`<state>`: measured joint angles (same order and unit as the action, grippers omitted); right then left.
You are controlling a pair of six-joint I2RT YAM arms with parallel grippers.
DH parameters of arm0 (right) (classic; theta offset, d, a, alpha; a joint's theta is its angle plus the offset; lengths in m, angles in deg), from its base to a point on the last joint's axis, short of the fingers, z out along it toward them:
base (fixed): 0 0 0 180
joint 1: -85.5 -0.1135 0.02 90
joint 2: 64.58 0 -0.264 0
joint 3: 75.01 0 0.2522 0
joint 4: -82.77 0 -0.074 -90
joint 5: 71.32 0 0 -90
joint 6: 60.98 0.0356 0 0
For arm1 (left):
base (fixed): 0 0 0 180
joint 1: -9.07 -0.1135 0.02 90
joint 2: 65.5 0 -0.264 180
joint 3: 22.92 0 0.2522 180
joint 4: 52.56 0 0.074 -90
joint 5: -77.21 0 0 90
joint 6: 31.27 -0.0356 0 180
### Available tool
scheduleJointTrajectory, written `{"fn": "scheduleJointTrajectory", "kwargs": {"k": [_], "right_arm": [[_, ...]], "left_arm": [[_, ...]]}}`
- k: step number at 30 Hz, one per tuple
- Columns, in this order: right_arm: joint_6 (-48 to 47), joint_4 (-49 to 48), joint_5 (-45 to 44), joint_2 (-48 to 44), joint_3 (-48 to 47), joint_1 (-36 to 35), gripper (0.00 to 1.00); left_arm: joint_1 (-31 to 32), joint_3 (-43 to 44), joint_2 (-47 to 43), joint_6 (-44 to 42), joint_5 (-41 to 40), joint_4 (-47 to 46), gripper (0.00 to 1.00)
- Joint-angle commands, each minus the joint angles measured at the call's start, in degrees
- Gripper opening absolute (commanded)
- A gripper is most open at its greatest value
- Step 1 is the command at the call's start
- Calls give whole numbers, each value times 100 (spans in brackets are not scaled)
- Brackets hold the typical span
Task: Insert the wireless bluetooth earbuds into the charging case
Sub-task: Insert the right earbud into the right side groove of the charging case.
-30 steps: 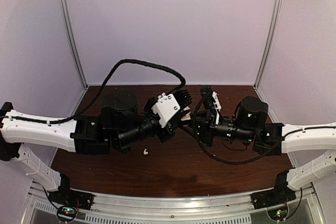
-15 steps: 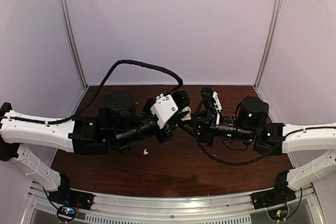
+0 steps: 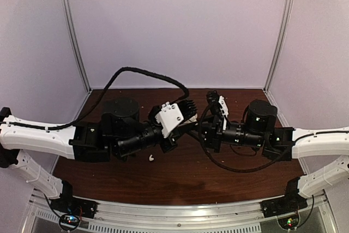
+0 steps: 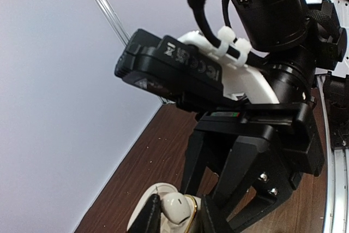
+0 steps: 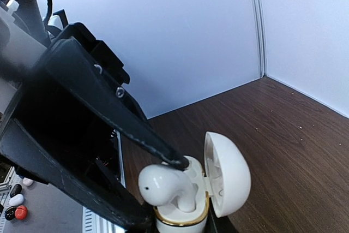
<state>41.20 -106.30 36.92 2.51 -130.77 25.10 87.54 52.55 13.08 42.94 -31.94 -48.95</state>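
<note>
My left gripper (image 4: 177, 217) is opening around a white earbud (image 4: 176, 208) and lets it go in the open white charging case with a gold rim (image 5: 182, 221). The earbud (image 5: 163, 184) sits tilted in a case slot, its stem down, no longer pinched between the left fingers (image 5: 163, 154). The case lid (image 5: 226, 173) stands open to the right. My right gripper (image 5: 182, 228) is shut on the case's lower half and holds it above the table. In the top view the two grippers meet at mid-table (image 3: 192, 124), and the case is hidden there. A second white earbud (image 3: 151, 158) lies loose on the table.
The brown table (image 3: 180, 178) is enclosed by pale walls on three sides. A black cable (image 3: 142, 72) loops above the left arm. Small white, black and red bits (image 5: 15, 205) show at the bottom left of the right wrist view, too small to identify.
The left gripper has shifted slightly, both grippers staying together at mid-table. The left wrist has tilted a little. The loose earbud on the table has not moved.
</note>
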Motion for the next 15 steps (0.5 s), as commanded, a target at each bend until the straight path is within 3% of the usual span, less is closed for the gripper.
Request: {"fn": "scheduleJointTrajectory", "kwargs": {"k": [1, 12, 15], "right_arm": [[-6, -498, -337, -27, -239, 116, 0], [-81, -670, -163, -239, 148, 129, 0], [-213, -638, -134, -301, 222, 132, 0]], "left_arm": [[202, -38, -91, 74, 513, 420, 27], [203, -355, -847, 256, 405, 100, 57], [203, -473, -1025, 617, 222, 22, 75]]}}
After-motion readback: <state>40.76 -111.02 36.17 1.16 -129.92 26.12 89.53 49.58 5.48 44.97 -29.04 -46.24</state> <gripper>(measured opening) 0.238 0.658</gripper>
